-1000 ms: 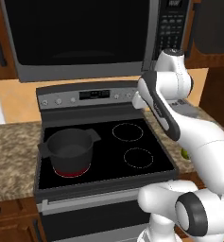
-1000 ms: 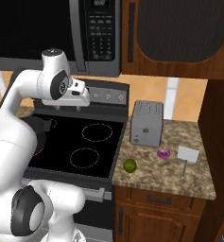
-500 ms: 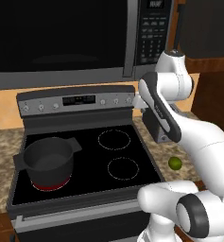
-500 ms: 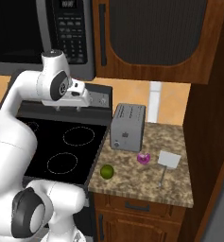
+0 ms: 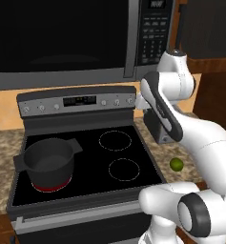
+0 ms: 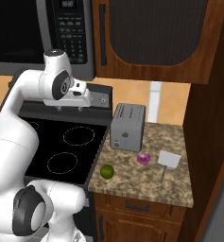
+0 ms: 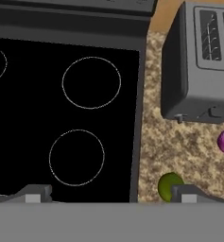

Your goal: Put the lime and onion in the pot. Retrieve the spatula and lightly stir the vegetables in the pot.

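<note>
Arm raised and folded at the elbow, wrist level; end effector (image 6: 69, 108) points downward, fingers spread wide, holding nothing.

Speckled stone counter (image 6: 175, 184) right of the black stove (image 6: 42, 151). On it: toaster (image 6: 127, 126) at the back, beside the stove edge; lime (image 6: 107, 171) near the front, just off the stove; onion (image 6: 143, 158) in front of the toaster; spatula (image 6: 168, 163) beyond the onion, blade toward the wall. Pot (image 5: 48, 161) sits on the stove's front burner, glowing red. From the claw (image 7: 111, 194), lime lies almost under one fingertip, onion farther out, toaster ahead.
</note>
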